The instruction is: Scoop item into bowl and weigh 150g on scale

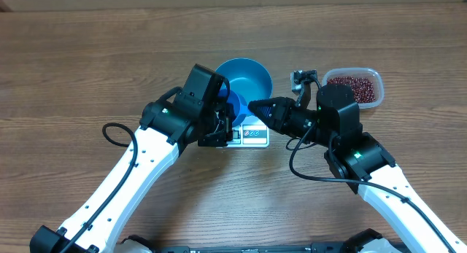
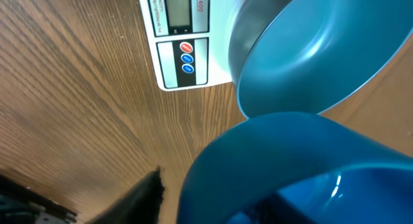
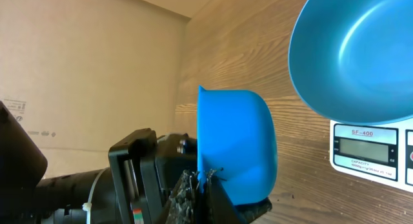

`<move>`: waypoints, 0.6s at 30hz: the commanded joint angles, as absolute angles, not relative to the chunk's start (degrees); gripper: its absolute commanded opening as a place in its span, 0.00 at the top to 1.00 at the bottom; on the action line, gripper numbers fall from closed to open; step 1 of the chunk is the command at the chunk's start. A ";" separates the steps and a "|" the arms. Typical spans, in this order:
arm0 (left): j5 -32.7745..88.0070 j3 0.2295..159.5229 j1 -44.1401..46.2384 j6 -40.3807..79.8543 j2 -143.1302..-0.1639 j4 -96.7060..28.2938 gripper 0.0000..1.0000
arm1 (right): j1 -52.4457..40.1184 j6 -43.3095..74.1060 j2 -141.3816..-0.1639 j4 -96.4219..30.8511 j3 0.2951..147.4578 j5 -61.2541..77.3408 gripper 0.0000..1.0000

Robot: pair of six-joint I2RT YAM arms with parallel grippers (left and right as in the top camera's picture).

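Handing over scoop [image 1: 232, 107] beside bowl [image 1: 244, 76] on scale [image 1: 254, 135], likely; right gripper [image 1: 253, 106] pinches it, left gripper [image 1: 221, 118] hold unclear; next, dip into beans [image 1: 354, 89].

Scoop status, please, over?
Left gripper at scoop, grip unclear; right gripper shut, tip against it. Bowl empty on scale. Beans in tub.

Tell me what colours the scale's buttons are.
One red and two blue buttons on the scale; clearest in the left wrist view.

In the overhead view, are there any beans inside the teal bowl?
No, the bowl shows only its bare teal inside; the beans lie in the clear tub off to one side.
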State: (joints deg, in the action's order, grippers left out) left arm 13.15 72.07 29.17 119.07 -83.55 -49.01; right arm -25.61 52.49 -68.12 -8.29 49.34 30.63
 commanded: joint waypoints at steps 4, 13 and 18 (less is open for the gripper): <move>13.13 73.19 29.43 119.39 -84.09 -49.01 0.13 | -25.93 52.49 -68.05 -7.99 50.59 31.11 0.96; 13.19 73.19 29.43 118.08 -84.05 -48.23 0.00 | -25.91 52.47 -68.05 -7.99 50.59 30.85 0.96; 13.15 73.21 29.43 116.03 -83.44 -47.68 0.00 | -25.87 52.47 -68.05 -7.99 50.59 29.98 0.96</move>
State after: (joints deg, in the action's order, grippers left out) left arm 13.13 72.07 29.17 118.13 -83.55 -47.72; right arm -25.61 52.49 -68.12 -8.34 49.36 30.65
